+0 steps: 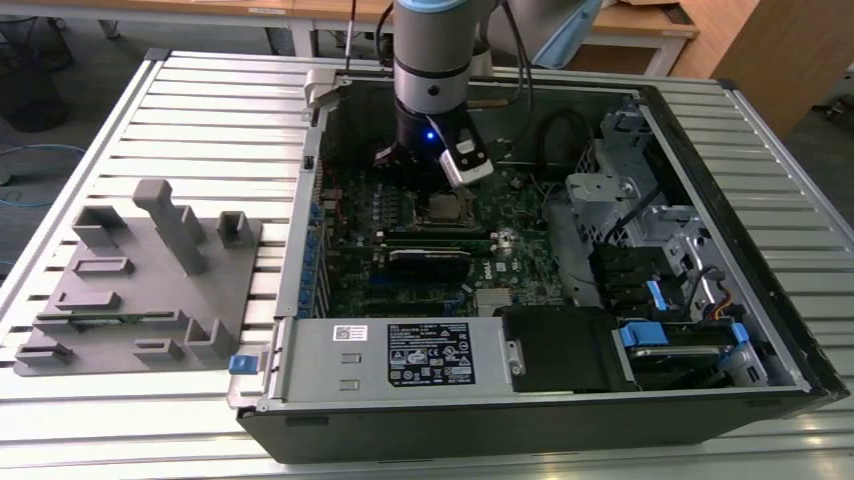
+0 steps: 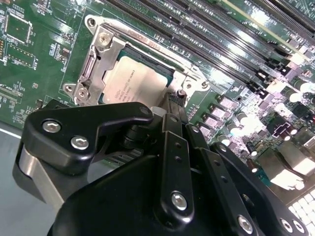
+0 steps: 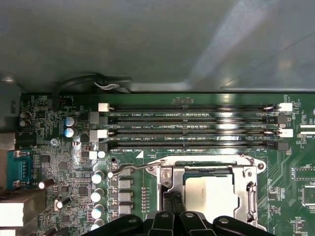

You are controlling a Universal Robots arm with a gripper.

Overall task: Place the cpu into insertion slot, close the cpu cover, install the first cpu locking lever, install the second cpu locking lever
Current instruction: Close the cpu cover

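The desk (image 1: 200, 110) is made of long silver slats. The floor (image 1: 100, 45) around it is grey and smooth. A black wire bin (image 1: 27, 75) stands on the floor past the desk's far corner, on the exterior view's left. A blue cable (image 1: 30, 152) lies near it. Behind the desk's far edge are tables (image 1: 267, 12) with light wood tops. A brown wood cabinet (image 1: 767, 55) stands by the other far corner.

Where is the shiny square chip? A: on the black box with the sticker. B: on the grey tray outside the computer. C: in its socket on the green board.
C: the cpu lies flat on the green board, framed by the cpu cover.
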